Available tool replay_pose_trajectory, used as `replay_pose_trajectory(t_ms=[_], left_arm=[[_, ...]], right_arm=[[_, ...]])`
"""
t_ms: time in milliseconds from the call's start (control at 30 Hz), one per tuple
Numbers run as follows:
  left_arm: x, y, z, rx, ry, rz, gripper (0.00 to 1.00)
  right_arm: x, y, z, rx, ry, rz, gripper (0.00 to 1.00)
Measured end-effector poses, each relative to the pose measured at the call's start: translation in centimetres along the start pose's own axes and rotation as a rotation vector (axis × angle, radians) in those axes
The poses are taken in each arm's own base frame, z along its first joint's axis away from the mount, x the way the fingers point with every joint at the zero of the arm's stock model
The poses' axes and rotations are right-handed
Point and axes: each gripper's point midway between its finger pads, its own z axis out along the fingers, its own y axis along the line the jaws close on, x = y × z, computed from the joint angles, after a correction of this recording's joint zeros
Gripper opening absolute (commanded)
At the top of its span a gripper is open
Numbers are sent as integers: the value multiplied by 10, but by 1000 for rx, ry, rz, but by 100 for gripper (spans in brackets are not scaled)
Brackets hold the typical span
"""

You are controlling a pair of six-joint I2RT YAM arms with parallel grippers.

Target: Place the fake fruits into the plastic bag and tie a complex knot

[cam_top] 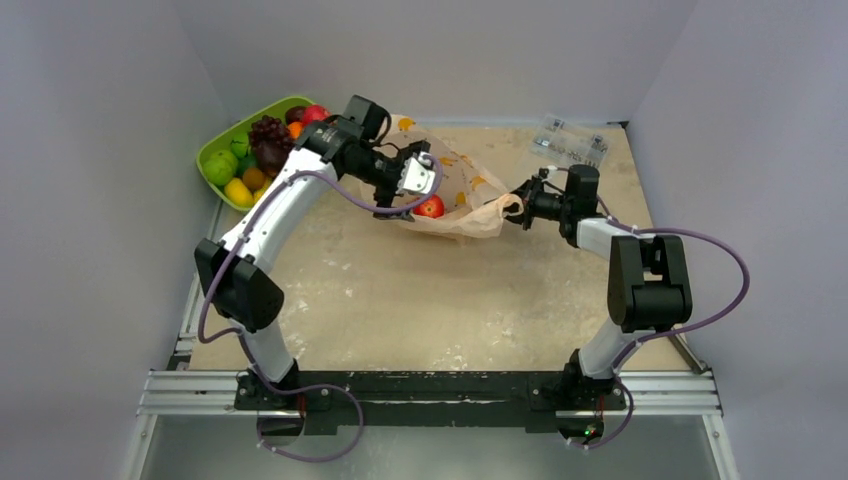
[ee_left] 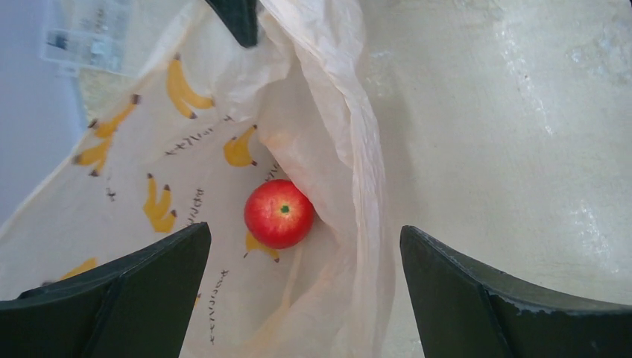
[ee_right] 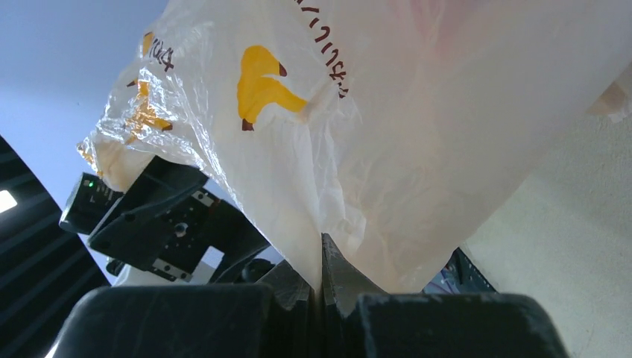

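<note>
Pale grey walls box in a sandy, scuffed tabletop (cam_top: 400, 300), and all the action is at its far end. Biggest thing out there is the thin, crinkly peach-orange plastic bag with banana prints (cam_top: 468, 195), lying mid-table toward the back. The right gripper (ee_right: 322, 250) is pinched tight on a fold of the bag's rim and lifts it off the table. That looks like that arm's whole job: prop the mouth open so fruit can go in. The left gripper (cam_top: 418, 177) hangs over the opening, jaws spread wide with nothing between them. Straight below it, a glossy red apple-like plastic fruit (ee_left: 279, 213) sits inside the bag against a fold of film, so that's one fruit in. The rest are piled in the lime-green oval tray (cam_top: 262, 108) in the back-left corner, close beside the bag: a dark purple grape bunch (cam_top: 268, 133) plus green, yellow, orange and red pieces. A clear, divided plastic case sits back right, not involved. Knot-tying looks a long way off; best guess, the left arm reaches further into the bag next.
</note>
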Motion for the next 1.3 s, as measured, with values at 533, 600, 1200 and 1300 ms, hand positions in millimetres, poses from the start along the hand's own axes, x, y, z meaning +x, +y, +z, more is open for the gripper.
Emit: replay_pose_trajectory(t_ms=[533, 600, 1200, 1300], left_arm=[[30, -62, 59, 257, 107, -7, 0], [15, -71, 48, 268, 71, -13, 0], [-83, -77, -76, -233, -303, -464, 86], [-75, -31, -137, -478, -359, -610, 84]], right_arm=[[5, 3, -4, 51, -9, -51, 0], [10, 11, -8, 84, -16, -122, 0], [53, -6, -29, 448, 9, -810, 0], [62, -2, -27, 445, 18, -870, 0]])
